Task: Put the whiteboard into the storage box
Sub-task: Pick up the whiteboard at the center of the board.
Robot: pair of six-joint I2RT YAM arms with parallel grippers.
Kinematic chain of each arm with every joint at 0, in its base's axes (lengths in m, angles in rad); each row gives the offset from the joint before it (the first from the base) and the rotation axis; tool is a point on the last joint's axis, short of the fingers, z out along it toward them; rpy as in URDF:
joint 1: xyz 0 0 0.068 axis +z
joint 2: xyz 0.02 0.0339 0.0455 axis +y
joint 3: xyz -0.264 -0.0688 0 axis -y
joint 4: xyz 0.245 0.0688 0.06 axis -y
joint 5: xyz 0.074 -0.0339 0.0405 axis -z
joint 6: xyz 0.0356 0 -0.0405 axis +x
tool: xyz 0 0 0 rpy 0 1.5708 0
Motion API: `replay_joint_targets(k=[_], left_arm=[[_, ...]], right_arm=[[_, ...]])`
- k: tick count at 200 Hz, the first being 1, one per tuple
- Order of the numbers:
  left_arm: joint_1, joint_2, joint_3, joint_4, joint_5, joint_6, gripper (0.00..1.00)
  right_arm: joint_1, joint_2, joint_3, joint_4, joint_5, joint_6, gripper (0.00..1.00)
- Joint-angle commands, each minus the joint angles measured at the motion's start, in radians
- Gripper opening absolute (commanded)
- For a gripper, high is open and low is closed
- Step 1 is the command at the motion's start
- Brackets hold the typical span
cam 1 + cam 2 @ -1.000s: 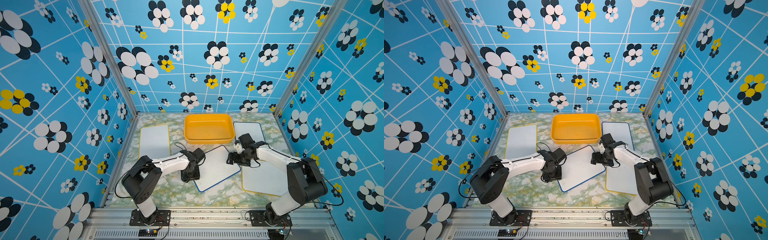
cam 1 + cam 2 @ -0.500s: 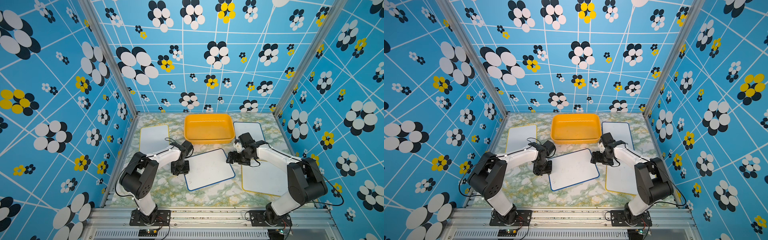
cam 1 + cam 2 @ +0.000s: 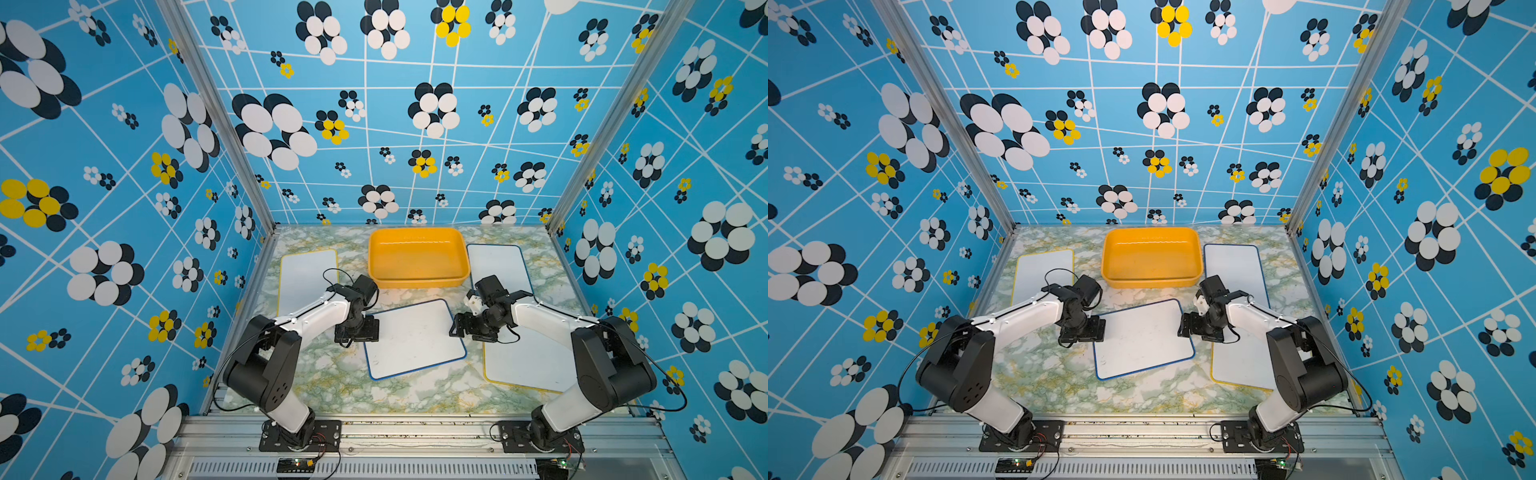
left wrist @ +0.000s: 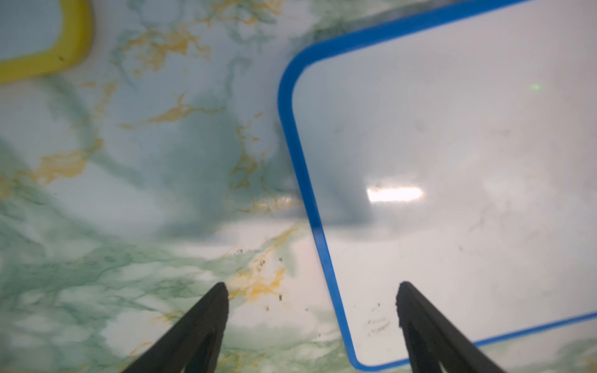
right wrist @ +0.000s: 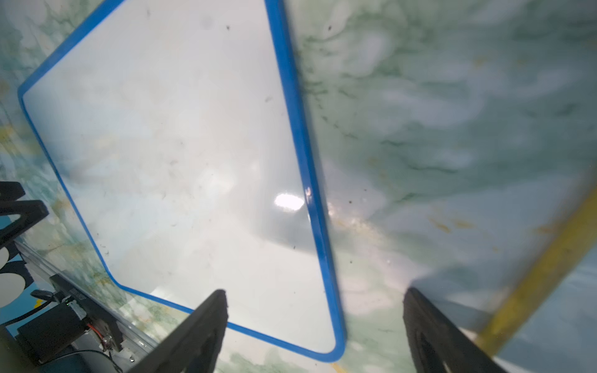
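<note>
Shows the blue-rimmed whiteboard (image 3: 415, 338) lying flat at frame centre, just below the storage box (image 3: 419, 283) — left gripper (image 4: 311, 287) and right gripper (image 5: 315, 294) both spread wide, straddling its opposite edges

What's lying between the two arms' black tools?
The blue-framed whiteboard, flat on the table, fills the stretch between left tool and right tool; both top views show it.
</note>
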Motion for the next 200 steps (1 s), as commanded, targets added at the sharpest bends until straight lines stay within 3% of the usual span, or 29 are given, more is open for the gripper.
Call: replay_joint_targets(k=[1,45,109,159,177,200], left_arm=[[-0.009,-0.074,-0.075,-0.022,0.097,-0.057,0.91],[-0.084,-0.035,-0.1,-0.061,0.097,-0.175,0.98],[-0.135,0.143,-0.048,0.004,0.208,-0.202,1.0],[-0.121,0.139,-0.164,0.313,0.419,-0.275,0.99],[-0.112,0.149,-0.182,0.343,0.441,-0.273,0.99],[-0.057,0.149,-0.265,0.457,0.512,-0.286,0.99]], right_arm=[[0.014,0.013,-0.025,0.019,-0.015,0.023,0.88],[0.062,0.057,0.022,-0.002,0.008,-0.002,0.88],[0.107,0.038,-0.071,0.039,-0.037,0.021,0.88],[0.19,0.039,-0.162,0.161,-0.099,0.107,0.87],[0.202,0.033,-0.178,0.175,-0.097,0.126,0.87],[0.202,0.014,-0.208,0.183,-0.103,0.142,0.87]])
